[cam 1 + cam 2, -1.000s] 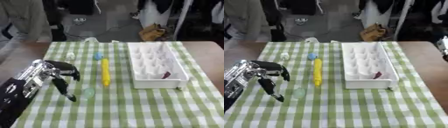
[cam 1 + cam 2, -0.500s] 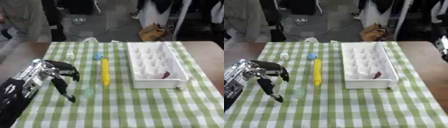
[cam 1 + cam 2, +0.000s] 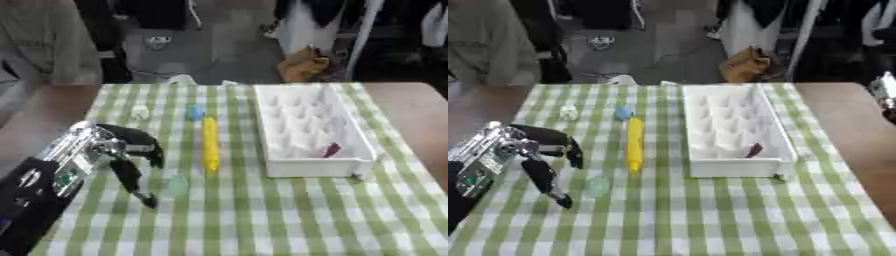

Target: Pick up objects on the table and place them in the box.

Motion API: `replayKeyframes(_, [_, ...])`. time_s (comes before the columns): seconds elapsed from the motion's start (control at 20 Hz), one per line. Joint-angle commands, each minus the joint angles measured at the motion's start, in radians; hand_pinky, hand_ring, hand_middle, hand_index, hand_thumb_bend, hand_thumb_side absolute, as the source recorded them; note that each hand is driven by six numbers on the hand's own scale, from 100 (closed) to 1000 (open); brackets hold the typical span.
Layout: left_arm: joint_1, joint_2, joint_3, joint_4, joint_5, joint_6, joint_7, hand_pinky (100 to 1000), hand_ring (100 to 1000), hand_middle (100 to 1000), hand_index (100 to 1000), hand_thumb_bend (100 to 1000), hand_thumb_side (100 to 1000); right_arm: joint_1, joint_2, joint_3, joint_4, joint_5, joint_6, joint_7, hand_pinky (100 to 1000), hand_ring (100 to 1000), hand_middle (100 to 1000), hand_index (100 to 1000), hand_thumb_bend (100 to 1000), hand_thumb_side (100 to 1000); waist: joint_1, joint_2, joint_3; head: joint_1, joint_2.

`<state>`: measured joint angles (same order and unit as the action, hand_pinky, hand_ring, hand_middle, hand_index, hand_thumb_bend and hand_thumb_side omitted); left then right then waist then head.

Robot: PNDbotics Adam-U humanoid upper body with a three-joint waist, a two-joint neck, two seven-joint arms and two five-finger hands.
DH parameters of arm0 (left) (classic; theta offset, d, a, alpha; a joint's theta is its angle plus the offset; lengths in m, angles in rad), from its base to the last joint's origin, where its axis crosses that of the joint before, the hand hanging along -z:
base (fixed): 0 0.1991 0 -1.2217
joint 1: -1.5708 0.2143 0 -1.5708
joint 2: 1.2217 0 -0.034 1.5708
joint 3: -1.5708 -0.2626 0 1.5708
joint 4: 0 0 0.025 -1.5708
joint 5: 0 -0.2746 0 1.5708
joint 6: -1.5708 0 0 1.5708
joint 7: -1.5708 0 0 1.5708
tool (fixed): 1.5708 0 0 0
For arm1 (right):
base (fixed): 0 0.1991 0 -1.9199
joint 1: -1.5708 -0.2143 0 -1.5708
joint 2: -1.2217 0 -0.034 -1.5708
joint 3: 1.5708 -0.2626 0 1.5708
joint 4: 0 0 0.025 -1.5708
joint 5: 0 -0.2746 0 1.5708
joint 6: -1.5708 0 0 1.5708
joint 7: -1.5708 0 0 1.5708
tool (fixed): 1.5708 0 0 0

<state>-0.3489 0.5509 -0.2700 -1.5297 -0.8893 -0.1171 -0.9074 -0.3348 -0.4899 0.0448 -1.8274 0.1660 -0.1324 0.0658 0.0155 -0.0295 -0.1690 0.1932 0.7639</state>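
The left robot hand point(image 3: 122, 155) sat at about 8 o'clock on the table point(image 3: 262, 220), released – fingers spread and pointing down-right, grasping nothing. Just off its fingertips, at 4 o'clock from the palm, lay a small pale green thing point(image 3: 178, 184), translucent-looking and rounded; I judged it light and possibly slippery, best pinched across its width from above. At 12 o'clock from the hand was a small white thing point(image 3: 138, 112), well apart from the others. Further right, a small blue thing point(image 3: 196, 112) lay just above the top end of a long yellow piece point(image 3: 210, 145) that ran straight up and down the cloth – stiff by the look of it, light, and best taken at its middle so it would not tip. The white box point(image 3: 350, 165) stood at 3 o'clock, with a dark red thing point(image 3: 332, 149) already in its near right corner. The right robot hand point(image 3: 883, 95) barely showed at the right eye view's edge; its fingers could not be made out.
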Motion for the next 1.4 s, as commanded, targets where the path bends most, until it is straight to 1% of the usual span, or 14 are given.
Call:
replayKeyframes(0.05, [-0.03, 0.0, -0.011, 0.012, -0.028, 0.0, 0.0, 765, 795, 662, 781, 858, 540, -0.018, -0.032, -0.003, -0.012, 0.0, -0.002, 0.002, 743, 779, 783, 945, 264, 551, -0.009, 0.003, -0.001, -0.001, -0.008])
replayKeyframes(0.35, [-0.037, -0.02, -0.013, 0.017, -0.063, 0.016, 0.015, 754, 780, 643, 766, 845, 536, -0.017, -0.031, -0.003, -0.012, 0.0, -0.002, 0.001, 742, 779, 783, 945, 263, 551, -0.009, 0.003, -0.002, -0.001, -0.01])
replayKeyframes(0.4, [-0.037, -0.023, -0.012, 0.017, -0.07, 0.022, 0.026, 753, 779, 645, 768, 826, 531, -0.017, -0.031, -0.003, -0.012, 0.0, -0.002, 0.001, 742, 779, 782, 945, 264, 551, -0.01, 0.002, -0.002, -0.001, -0.01])
replayKeyframes(0.6, [-0.034, -0.036, -0.012, 0.028, -0.106, 0.056, 0.106, 754, 780, 650, 772, 813, 527, -0.018, -0.03, -0.003, -0.012, 0.0, -0.001, 0.001, 742, 779, 782, 945, 265, 552, -0.01, 0.002, -0.002, -0.001, -0.013])
replayKeyframes(0.9, [-0.035, -0.048, -0.018, 0.05, -0.129, 0.073, 0.171, 752, 779, 649, 771, 803, 524, -0.018, -0.029, -0.003, -0.012, 0.0, -0.001, 0.001, 742, 779, 782, 945, 265, 552, -0.011, 0.003, -0.002, -0.001, -0.013])
replayKeyframes(1.1, [-0.034, -0.055, -0.02, 0.061, -0.128, 0.073, 0.18, 750, 774, 638, 767, 786, 523, -0.018, -0.029, -0.003, -0.012, 0.0, -0.001, 0.001, 742, 779, 782, 945, 265, 552, -0.011, 0.003, -0.002, -0.002, -0.012])
replayKeyframes(1.4, [-0.036, -0.067, -0.021, 0.088, -0.076, 0.08, 0.18, 742, 764, 621, 761, 754, 516, -0.018, -0.029, -0.003, -0.013, 0.0, -0.001, 0.001, 742, 779, 782, 945, 266, 552, -0.011, 0.002, -0.004, -0.002, -0.013])
